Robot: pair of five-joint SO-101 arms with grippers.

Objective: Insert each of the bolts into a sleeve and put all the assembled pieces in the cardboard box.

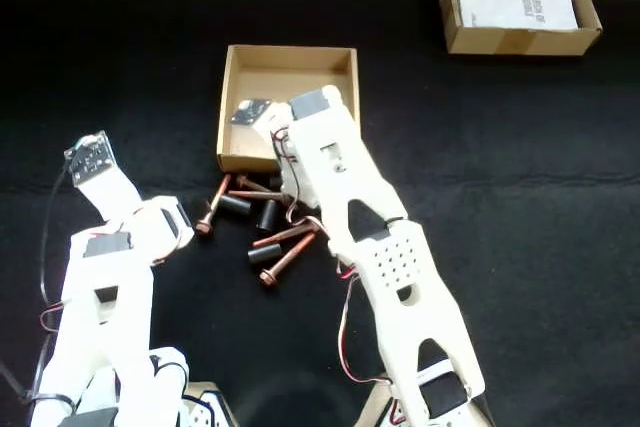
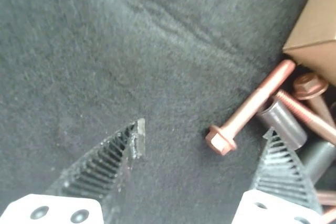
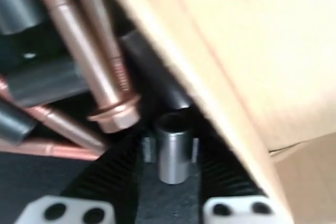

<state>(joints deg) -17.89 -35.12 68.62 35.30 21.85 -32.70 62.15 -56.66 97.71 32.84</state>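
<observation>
Task status: at an early stage. The visible floor of the cardboard box (image 1: pixel 290 72) is bare, and no assembled piece is seen in it; part of its front is hidden behind the right arm. The bolts (image 1: pixel 285 257) and the sleeves (image 1: pixel 267 215) lie loose in a heap on the tabletop (image 1: pixel 500 197), just in front of the box. No bolt can be confirmed as seated in a sleeve.

The right gripper (image 3: pixel 171 148) is placed at the box's front wall. Its jaws stand close on either side of an upright sleeve (image 3: pixel 173 156), and the tips appear to touch it; a hold is judged likely.

The left gripper (image 2: pixel 203 132) is spread wide and holds nothing. It is low over the tabletop at the edge of the heap, with a copper bolt (image 2: pixel 252 106) lying just ahead of it.

Every insertion and every transfer to the box is judged outstanding.
</observation>
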